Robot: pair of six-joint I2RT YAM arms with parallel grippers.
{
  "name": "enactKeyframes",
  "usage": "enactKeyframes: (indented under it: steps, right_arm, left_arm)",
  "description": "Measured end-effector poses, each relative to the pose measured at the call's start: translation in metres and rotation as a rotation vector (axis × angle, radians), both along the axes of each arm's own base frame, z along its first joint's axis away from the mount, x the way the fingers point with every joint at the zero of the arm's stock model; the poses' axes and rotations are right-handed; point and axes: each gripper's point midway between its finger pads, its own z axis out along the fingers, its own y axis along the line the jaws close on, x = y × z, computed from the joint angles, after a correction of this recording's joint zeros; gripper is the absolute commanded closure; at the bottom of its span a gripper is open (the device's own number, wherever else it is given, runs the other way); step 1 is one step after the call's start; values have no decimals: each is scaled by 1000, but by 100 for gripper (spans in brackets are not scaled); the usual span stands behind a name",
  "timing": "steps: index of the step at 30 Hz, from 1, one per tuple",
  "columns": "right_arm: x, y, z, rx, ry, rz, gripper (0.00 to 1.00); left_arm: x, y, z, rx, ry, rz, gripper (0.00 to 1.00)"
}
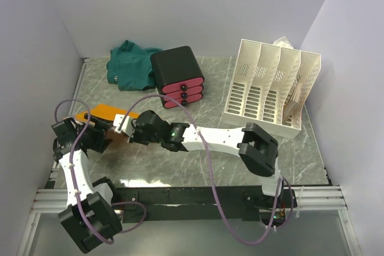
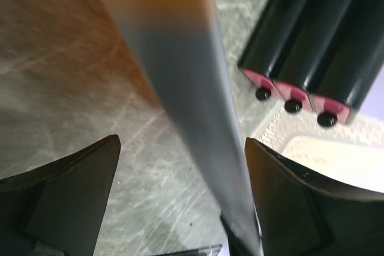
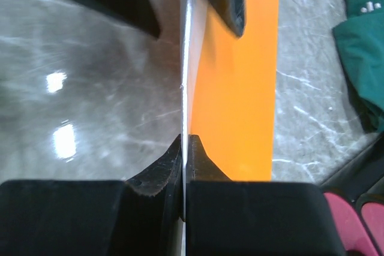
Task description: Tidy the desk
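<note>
A thin orange folder [image 1: 107,114] hangs over the left part of the grey-green marble desk [image 1: 240,160]. My right gripper [image 1: 125,125] is shut on its near edge. In the right wrist view the jaws [image 3: 186,148] pinch the pale edge, and the orange face [image 3: 240,88] lies to the right. My left gripper [image 1: 103,133] stands open around the folder's other end. In the left wrist view the blurred sheet [image 2: 192,88] runs between the two spread fingers [image 2: 78,190], close to the right one, and neither presses on it.
A black drawer box with pink fronts [image 1: 178,76] stands at the back centre, with a crumpled green cloth [image 1: 132,64] to its left. A white slotted file rack [image 1: 270,88] holding papers stands at the back right. Walls close in on the left, back and right.
</note>
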Motion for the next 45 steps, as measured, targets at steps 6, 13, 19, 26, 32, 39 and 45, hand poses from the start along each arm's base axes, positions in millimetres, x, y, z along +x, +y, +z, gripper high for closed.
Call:
enactKeyframes:
  steps: [6, 13, 19, 26, 32, 39, 45]
  right_arm:
    - [-29, -19, 8, -8, 51, 72, 100]
    - [-66, -39, 11, -62, 106, 230, 44]
    - [-104, -93, 48, -141, 137, 443, 0]
    - [-43, -200, 121, -77, 77, 313, 0]
    - [15, -289, 168, 78, 64, -33, 0]
    - [14, -353, 218, 357, 123, -313, 0]
    - [11, -359, 256, 592, 282, -334, 0]
  left_arm:
    - [2, 5, 6, 9, 13, 16, 89]
    - [-8, -20, 18, -89, 10, -66, 99]
    - [11, -7, 82, 71, -150, -122, 99]
    - [30, -30, 195, 268, -507, -321, 99]
    - [13, -92, 252, 302, -762, -621, 99]
    - [-25, -160, 294, 243, -1022, -901, 99]
    - [-52, -222, 301, 129, -1117, -1100, 99]
